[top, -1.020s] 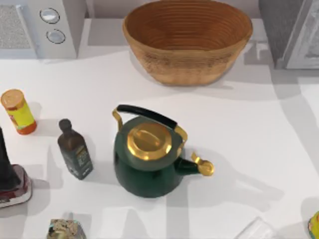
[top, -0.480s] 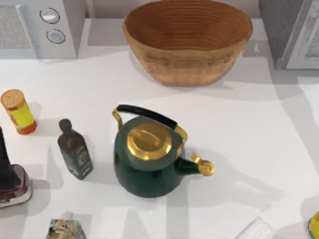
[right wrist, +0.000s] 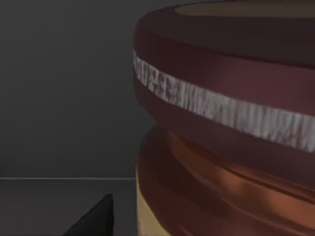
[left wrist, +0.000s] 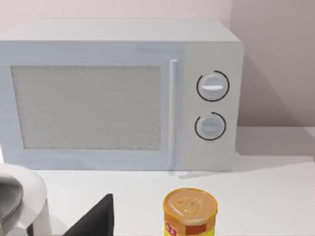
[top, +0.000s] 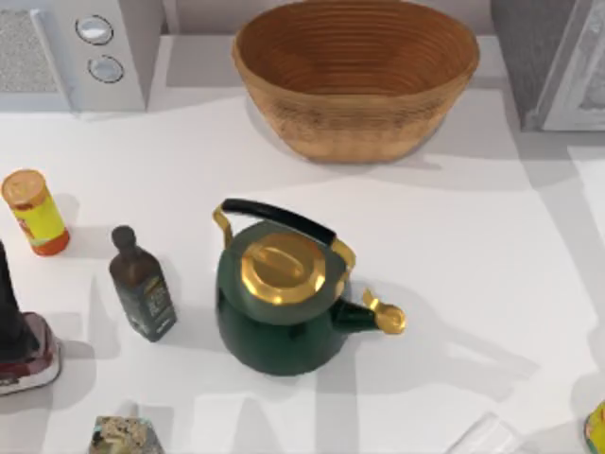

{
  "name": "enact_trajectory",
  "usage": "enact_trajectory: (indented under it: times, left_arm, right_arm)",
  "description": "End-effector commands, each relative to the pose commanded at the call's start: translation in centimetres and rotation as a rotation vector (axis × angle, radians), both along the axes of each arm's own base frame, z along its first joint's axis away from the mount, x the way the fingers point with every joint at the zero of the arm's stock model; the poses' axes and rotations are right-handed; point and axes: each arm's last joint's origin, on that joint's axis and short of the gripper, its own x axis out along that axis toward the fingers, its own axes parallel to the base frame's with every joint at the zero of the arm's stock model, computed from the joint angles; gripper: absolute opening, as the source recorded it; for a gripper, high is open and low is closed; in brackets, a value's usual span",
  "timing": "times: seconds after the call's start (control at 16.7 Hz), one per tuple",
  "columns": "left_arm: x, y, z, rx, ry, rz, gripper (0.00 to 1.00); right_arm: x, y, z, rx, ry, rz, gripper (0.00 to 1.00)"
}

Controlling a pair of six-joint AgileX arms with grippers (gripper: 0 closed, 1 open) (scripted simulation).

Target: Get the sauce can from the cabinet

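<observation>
The sauce can point(right wrist: 226, 123) looms very close in the right wrist view, maroon with a pale band and an orange-brown lower body. It stands in the cabinet's dark interior. One dark fingertip point(right wrist: 93, 219) of my right gripper shows beside it, apart from it. In the top view the grey speckled cabinet point(top: 520, 47) sits at the back right, its pale door panel point(top: 581, 80) swung outward. The left wrist view has one dark fingertip point(left wrist: 93, 219) of my left gripper low in the picture, facing the microwave point(left wrist: 118, 93).
A woven basket point(top: 354, 80) stands at the back centre, the microwave point(top: 80, 47) at the back left. A green and gold kettle point(top: 279, 303) is mid-table, with a dark bottle point(top: 142, 284) and a yellow orange-capped container point(top: 33, 213) to its left. Small items line the front edge.
Faint pale marks and shadow beside the cabinet at the back right have faded and shifted slightly. The objects on the table have not moved.
</observation>
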Motion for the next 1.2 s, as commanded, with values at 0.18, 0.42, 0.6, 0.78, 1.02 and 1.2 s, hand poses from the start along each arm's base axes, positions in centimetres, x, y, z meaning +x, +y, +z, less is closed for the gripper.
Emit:
enact_trajectory:
  times: [0.18,0.42,0.6,0.78,1.02,1.2]
  left_arm:
    - [0.0,0.0,0.0,0.0,0.0,0.0,1.0]
    - [0.0,0.0,0.0,0.0,0.0,0.0,1.0]
    - [0.0,0.0,0.0,0.0,0.0,0.0,1.0]
    - [0.0,0.0,0.0,0.0,0.0,0.0,1.0]
    - [0.0,0.0,0.0,0.0,0.0,0.0,1.0]
    - [0.0,0.0,0.0,0.0,0.0,0.0,1.0]
  right_arm:
    - [0.0,0.0,0.0,0.0,0.0,0.0,0.85]
    - [0.0,0.0,0.0,0.0,0.0,0.0,0.55]
    - [0.0,0.0,0.0,0.0,0.0,0.0,0.32]
    - [0.0,0.0,0.0,0.0,0.0,0.0,0.1]
    - [0.0,0.0,0.0,0.0,0.0,0.0,0.0]
    - [0.0,0.0,0.0,0.0,0.0,0.0,0.0]
